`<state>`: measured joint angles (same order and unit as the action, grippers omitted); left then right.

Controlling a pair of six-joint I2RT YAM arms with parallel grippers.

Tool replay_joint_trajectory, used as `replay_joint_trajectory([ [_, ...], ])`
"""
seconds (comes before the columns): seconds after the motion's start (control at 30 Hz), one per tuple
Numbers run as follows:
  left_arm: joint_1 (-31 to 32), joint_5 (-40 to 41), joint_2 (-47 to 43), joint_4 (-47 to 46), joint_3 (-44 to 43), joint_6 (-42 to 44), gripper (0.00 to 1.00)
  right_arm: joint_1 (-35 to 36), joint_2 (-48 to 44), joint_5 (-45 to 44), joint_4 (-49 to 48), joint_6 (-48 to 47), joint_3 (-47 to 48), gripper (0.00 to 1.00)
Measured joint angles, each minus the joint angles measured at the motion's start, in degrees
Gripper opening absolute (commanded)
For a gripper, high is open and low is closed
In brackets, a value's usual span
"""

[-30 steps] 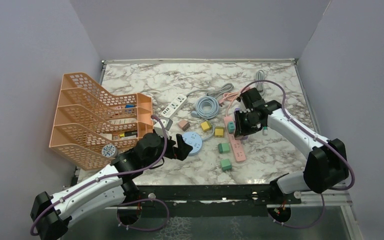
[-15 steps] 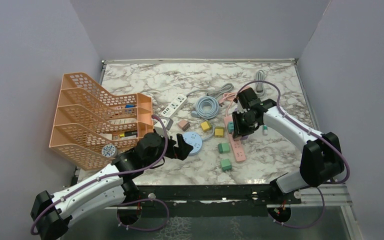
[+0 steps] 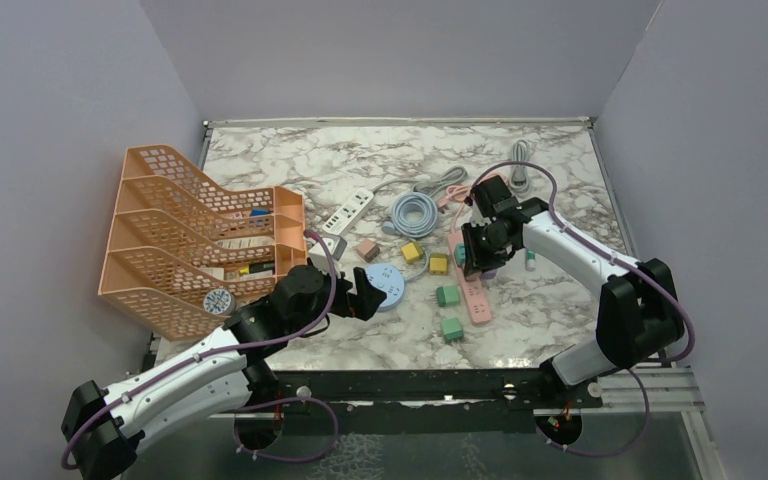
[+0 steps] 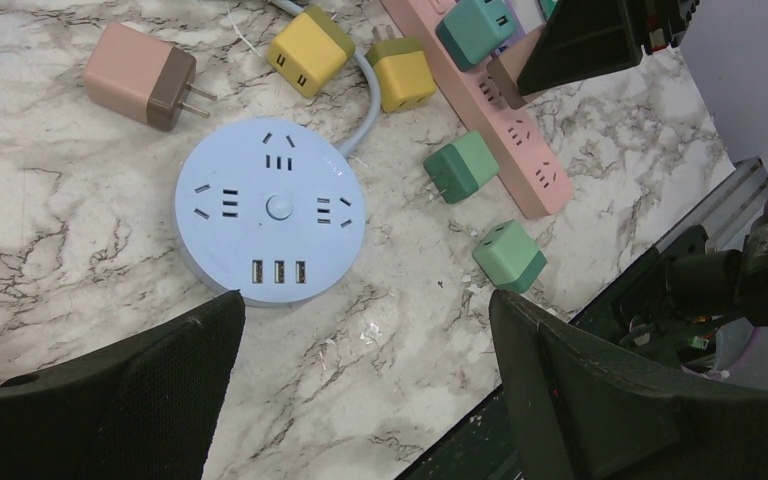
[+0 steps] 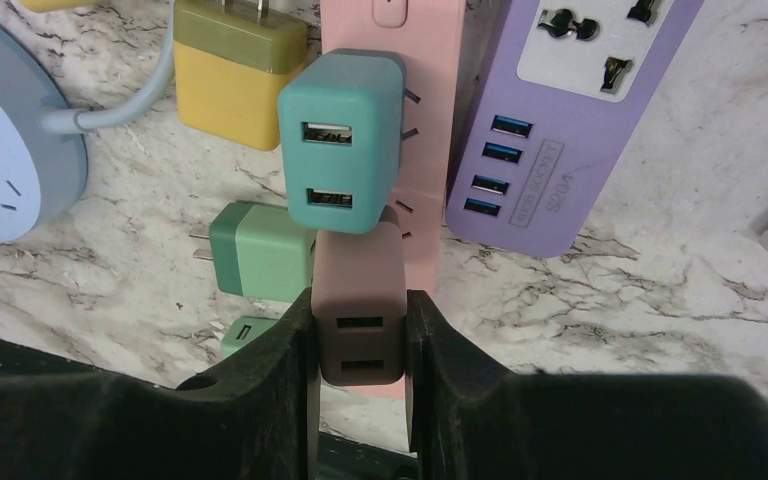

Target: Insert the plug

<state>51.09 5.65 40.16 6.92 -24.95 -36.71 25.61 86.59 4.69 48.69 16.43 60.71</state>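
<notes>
My right gripper [image 5: 360, 300] clamps the dusty-pink block plug [image 5: 358, 262]; crowding the teal block plug [image 5: 340, 140], pins may miss the pink power strip [image 5: 430, 150].

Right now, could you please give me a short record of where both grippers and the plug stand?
right gripper: shut on the pink plug
pink plug position: over the pink power strip, right beside the teal plug
seated in socket: cannot tell
teal plug: standing on the same strip
left gripper: open, holding nothing, above the table by the round blue socket hub
</notes>
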Motion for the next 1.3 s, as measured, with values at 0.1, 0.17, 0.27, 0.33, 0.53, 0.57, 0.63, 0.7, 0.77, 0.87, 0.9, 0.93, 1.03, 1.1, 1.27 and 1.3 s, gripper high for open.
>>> replay_joint_trajectory([
  [0.1, 0.0, 0.0, 0.02, -0.02, 0.0, 0.0, 0.94, 0.35, 0.2, -0.68, -0.46, 0.24, 0.0, 0.01],
  [0.17, 0.0, -0.02, 0.02, -0.02, 0.0, 0.0, 0.94, 0.7, 0.22, -1.25, -0.55, 0.35, 0.0, 0.01],
  [0.27, 0.0, 0.0, 0.02, 0.0, 0.0, 0.0, 0.94, 1.33, 0.31, -2.23, -0.57, 0.68, 0.09, 0.01],
  [0.33, 0.0, 0.0, 0.02, -0.02, 0.0, 0.0, 0.94, 1.86, 0.44, -3.08, -0.55, 0.94, 0.24, 0.01],
  [0.53, 0.0, 0.0, 0.02, -0.02, 0.0, 0.0, 0.94, 3.69, 2.16, -7.93, -0.26, 2.75, 0.87, 0.01],
  [0.57, 0.0, 0.0, 0.02, -0.02, 0.0, 0.0, 0.94, 4.09, 2.49, -8.74, -0.28, 3.17, 0.87, 0.01],
  [0.63, 0.0, 0.0, 0.02, -0.02, 0.0, 0.0, 0.94, 4.59, 3.1, -9.75, -0.31, 4.13, 0.96, 0.01],
  [0.7, 0.0, 0.0, 0.02, -0.02, 0.0, 0.0, 0.94, 4.83, 3.15, -10.4, -0.26, 4.76, 1.01, 0.01],
  [0.77, 0.0, 0.0, 0.04, -0.02, 0.0, 0.0, 0.94, 4.94, 3.3, -10.56, -0.22, 4.96, 1.09, 0.01],
  [0.87, 0.0, 0.0, 0.04, -0.02, 0.0, -0.02, 0.94, 5.16, 3.69, -10.86, 0.07, 5.33, 1.42, 0.01],
  [0.9, 0.0, 0.0, 0.04, -0.02, 0.0, 0.0, 0.94, 5.18, 3.87, -10.88, 0.17, 5.42, 1.6, 0.01],
  [0.93, 0.0, 0.0, 0.07, -0.02, 0.0, 0.0, 0.94, 5.2, 4.13, -10.93, 0.28, 5.55, 1.77, 0.01],
  [1.03, 0.0, -0.02, 0.15, -0.02, 0.0, 0.0, 0.94, 5.44, 4.96, -11.26, 0.76, 6.03, 2.38, 0.01],
  [1.1, -0.02, 0.0, 0.15, -0.02, 0.0, 0.0, 0.94, 5.77, 5.66, -11.63, 1.07, 6.4, 2.89, 0.01],
  [1.27, 0.0, 0.0, 0.17, -0.04, 0.0, 0.0, 0.94, 6.86, 7.56, -13.18, 1.44, 7.74, 3.37, 0.01],
  [1.3, -0.02, 0.0, 0.2, -0.04, 0.0, 0.0, 0.94, 6.97, 7.78, -13.35, 1.46, 7.96, 3.37, 0.01],
])
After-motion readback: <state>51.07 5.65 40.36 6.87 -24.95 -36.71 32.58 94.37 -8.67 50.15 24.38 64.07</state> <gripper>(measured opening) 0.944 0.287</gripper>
